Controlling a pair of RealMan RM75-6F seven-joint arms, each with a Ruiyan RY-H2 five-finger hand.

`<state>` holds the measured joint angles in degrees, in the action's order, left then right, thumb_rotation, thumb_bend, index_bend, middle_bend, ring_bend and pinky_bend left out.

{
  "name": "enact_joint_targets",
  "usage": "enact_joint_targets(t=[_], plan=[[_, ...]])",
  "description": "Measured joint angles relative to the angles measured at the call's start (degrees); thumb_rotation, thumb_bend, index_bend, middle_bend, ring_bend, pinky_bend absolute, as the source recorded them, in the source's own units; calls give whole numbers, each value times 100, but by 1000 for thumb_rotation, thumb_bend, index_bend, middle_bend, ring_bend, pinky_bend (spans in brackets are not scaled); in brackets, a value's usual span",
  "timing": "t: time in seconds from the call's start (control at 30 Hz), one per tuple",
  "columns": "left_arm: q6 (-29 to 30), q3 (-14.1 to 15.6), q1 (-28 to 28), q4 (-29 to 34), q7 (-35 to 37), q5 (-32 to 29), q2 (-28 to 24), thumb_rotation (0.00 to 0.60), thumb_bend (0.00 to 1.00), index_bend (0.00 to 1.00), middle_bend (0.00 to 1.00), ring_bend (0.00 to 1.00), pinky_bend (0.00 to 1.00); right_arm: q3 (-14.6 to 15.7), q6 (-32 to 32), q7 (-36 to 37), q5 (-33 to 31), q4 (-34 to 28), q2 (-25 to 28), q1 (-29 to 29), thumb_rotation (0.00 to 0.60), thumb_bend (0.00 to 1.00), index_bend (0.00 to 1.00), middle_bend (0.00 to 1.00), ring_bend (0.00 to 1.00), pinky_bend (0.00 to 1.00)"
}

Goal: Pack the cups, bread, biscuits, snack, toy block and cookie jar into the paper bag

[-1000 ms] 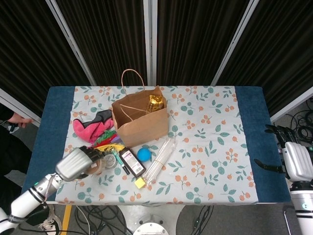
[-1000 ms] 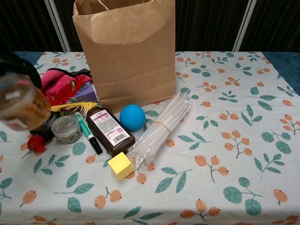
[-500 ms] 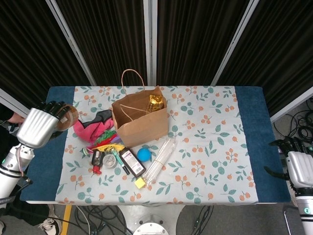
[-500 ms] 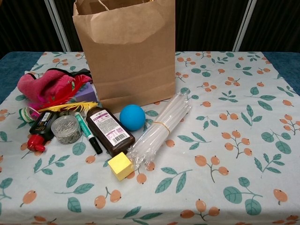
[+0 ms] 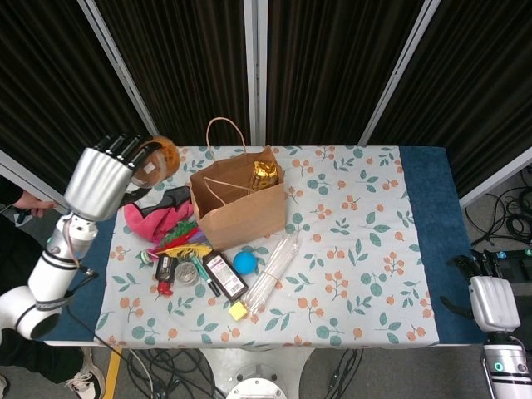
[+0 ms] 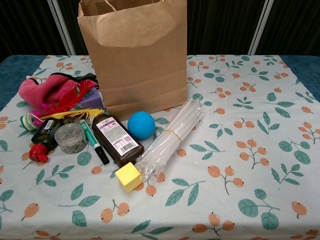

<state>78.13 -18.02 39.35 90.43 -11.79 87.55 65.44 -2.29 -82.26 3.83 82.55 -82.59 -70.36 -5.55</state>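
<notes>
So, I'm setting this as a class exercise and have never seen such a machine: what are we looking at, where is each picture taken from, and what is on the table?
It is a robot with two arms, each ending in a hand with fingers. The head view looks down from above; the chest view looks across the table from low at the front.

The left hand is raised left of the paper bag and holds a clear jar, likely the cookie jar. The right hand rests low at the table's right edge, holding nothing.

Something gold sits in the bag. In front lie a blue ball, a yellow block, a bundle of clear straws, a brown bottle, a marker and a pink cloth.
</notes>
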Motion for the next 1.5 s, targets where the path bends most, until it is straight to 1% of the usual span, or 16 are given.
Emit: enact_joint_targets(t=[0.2, 0.37, 0.53, 0.73, 0.8, 0.87, 1.0, 1.17, 1.5], plan=[[-48, -375, 613, -301, 344, -132, 839, 600, 260, 504, 545, 486, 467, -19, 45, 19, -68, -6, -7, 38, 600, 65, 316, 243, 102, 49], [-139, -515, 990, -719, 647, -266, 1442, 600, 260, 504, 545, 487, 467, -28, 100, 103, -109, 58, -41, 62, 600, 66, 316, 242, 102, 47], [-303, -495, 1244, -1202, 969, -415, 1984, 600, 260, 504, 545, 487, 467, -48, 155, 187, -155, 104, -67, 79, 600, 67, 316, 242, 101, 46], [-474, -286, 1447, -1833, 1275, -377, 2467, 600, 258, 487, 531, 478, 460, -91, 214, 306, -228, 166, -61, 95, 600, 66, 317, 241, 98, 41], [-464, -218, 1488, -1977, 1374, -306, 2551, 600, 233, 428, 499, 449, 442, -103, 281, 369, -255, 193, -47, 85, 600, 64, 317, 240, 97, 36], [-461, -179, 1514, -2087, 1432, -250, 2576, 600, 178, 346, 459, 415, 421, -131, 353, 440, -282, 226, -25, 59, 600, 65, 319, 239, 96, 35], [-479, -154, 1532, -2257, 1627, -287, 2623, 600, 123, 284, 389, 375, 395, -174, 385, 434, -289, 234, -9, 23, 600, 67, 324, 238, 95, 35], [-499, -133, 1513, -2321, 1680, -340, 2598, 600, 111, 270, 355, 351, 377, -204, 429, 445, -306, 195, 8, 3, 600, 69, 329, 237, 94, 35], [-327, -139, 1430, -2052, 1742, -302, 2387, 600, 111, 269, 355, 351, 376, -227, 465, 442, -310, 145, 12, -13, 600, 80, 332, 238, 94, 35]])
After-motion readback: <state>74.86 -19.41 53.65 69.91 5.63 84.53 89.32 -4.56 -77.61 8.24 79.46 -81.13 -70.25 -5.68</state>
